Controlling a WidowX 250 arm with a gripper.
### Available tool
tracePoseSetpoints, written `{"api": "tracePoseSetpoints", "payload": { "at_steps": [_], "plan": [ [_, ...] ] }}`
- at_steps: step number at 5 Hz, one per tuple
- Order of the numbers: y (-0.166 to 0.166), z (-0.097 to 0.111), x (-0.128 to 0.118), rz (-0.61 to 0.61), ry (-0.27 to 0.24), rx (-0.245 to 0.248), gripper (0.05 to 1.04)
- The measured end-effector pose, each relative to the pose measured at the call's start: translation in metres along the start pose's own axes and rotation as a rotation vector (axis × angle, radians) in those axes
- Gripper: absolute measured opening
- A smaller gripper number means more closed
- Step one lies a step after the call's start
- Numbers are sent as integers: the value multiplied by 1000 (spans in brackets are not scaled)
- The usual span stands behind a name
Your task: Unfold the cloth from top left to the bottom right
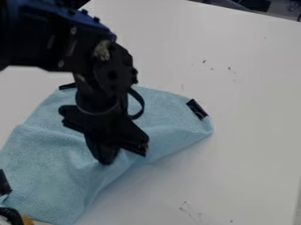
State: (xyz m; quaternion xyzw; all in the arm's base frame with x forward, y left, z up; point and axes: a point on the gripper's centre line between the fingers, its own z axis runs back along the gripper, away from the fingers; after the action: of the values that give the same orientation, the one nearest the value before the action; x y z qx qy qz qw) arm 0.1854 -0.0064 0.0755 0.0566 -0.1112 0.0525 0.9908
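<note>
Jaws (pixel 124 155) part-open at lower-right edge of creased light-blue fabric cloth (pixel 44 154) on smooth white bench (pixel 253 110); hold unclear. Best: pinch top layer only, draw low, slowly, toward bottom right.

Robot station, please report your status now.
Pincer over blue cloth, near its lower-right edge. Cloth wrinkled, not flat. Possible obstacle: dark object at lower left.

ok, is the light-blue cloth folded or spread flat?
Partly folded: the light-blue cloth has creases by the gripper, and its lower-right side cuts across diagonally.
</note>
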Motion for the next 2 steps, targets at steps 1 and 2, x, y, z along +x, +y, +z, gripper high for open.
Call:
{"api": "tracePoseSetpoints", "payload": {
  "at_steps": [1,2],
  "plan": [
    [-20,8,-13,22,-33,-8,74],
    [-30,11,-18,46,-18,-13,224]
  ]
}}
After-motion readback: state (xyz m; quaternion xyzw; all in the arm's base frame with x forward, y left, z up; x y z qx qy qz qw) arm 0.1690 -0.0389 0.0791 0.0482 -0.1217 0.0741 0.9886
